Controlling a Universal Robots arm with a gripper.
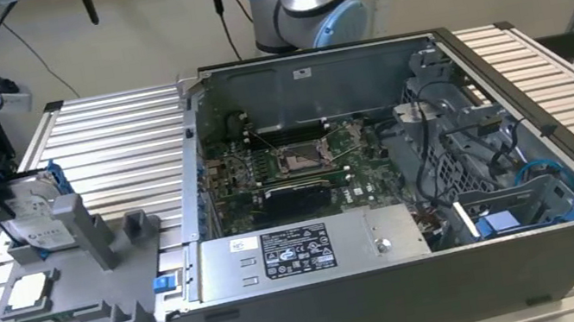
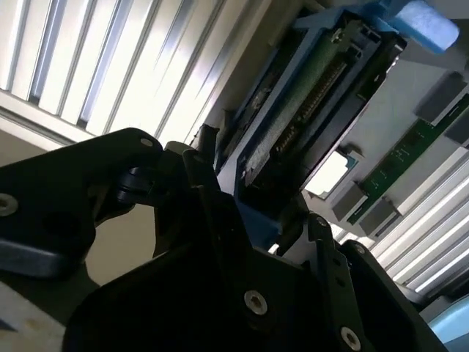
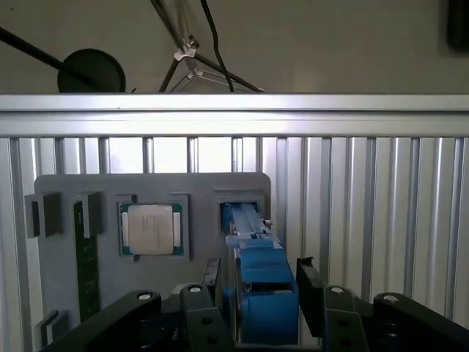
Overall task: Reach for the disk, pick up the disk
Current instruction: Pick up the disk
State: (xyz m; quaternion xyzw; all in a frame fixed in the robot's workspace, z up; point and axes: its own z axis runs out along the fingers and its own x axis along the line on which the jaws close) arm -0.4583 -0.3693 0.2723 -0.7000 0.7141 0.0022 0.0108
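- The gripper sat at the far left of the exterior view, at mid-height, open around the disk, which stood on edge with its white-labelled face turned toward the camera
- The disk's lower edge was down among the uprights of a grey fixture tray lying on the slatted metal desk
- In the first wrist view the gripper straddled the disk, seen edge-on, with one dark finger to one side of the blue bracket and its partner to the other side
- In the second wrist view the gripper had the disk between its black fingers, the blue frame and a row of connector pins showing
- A square processor chip lay in a pocket of the tray just beside the disk's slot, and a green memory stick lay in a narrow slot on the chip's far side; the exterior view showed the chip at lower left
- An open computer case took up the middle and right of the exterior view, just beside the tray, with a motherboard inside and a boxy power supply along its near wall
- A silver and blue arm joint stood at top centre behind the case
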